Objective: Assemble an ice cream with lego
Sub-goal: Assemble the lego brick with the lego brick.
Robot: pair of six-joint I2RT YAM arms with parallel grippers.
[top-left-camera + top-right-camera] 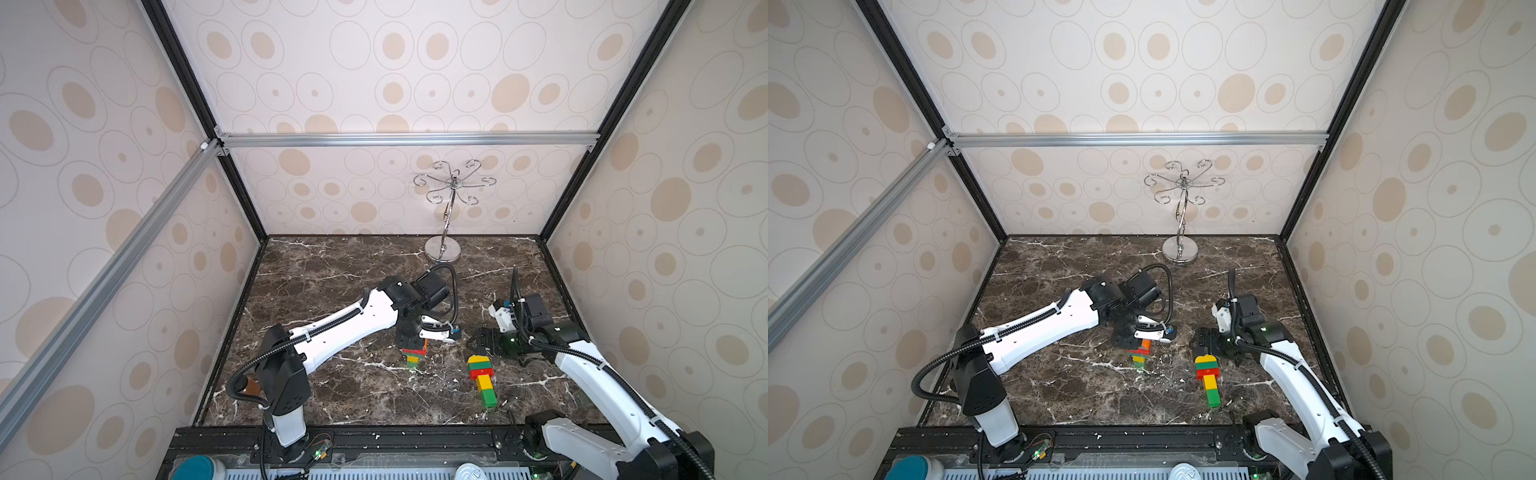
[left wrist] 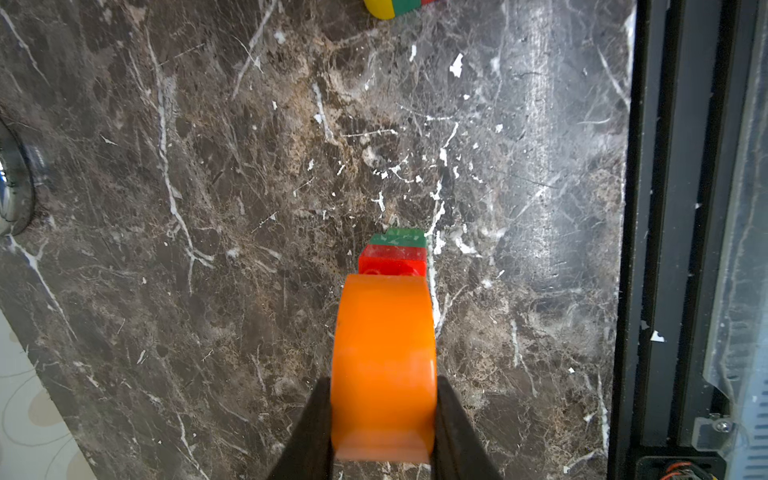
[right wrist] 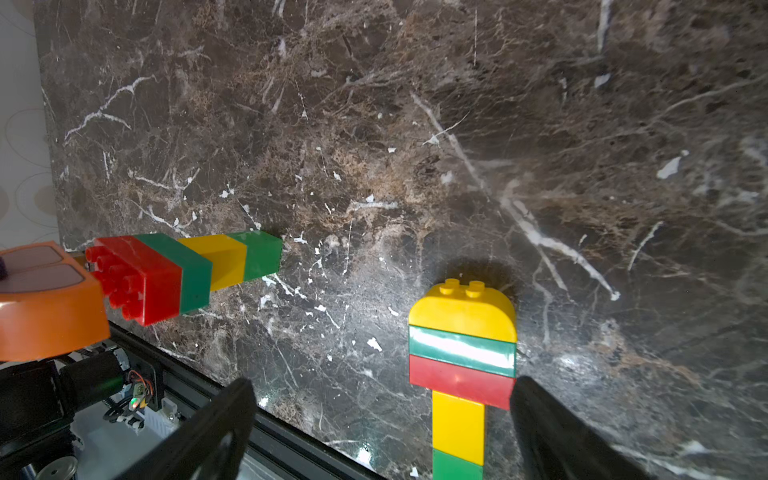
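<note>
Your left tool (image 2: 384,386) is clamped on the orange dome (image 2: 384,332), holding it just off the red studs that top the standing stack (image 3: 187,266): red, green, yellow, green, base on the surface (image 1: 332,270). Probably lining up for the press-on; it's not seated yet, the studs show bare in the right wrist view. There's open surface left of the stack and behind it. The silver stand (image 1: 444,249) is at the back, well apart. The finished ice cream (image 1: 480,374) lies flat, yellow dome pointing back, parked clear of the stack. Your right tool (image 3: 382,384) is spread wide and empty, hovering well above the finished one. The right wall is near, so room is tight there.
</note>
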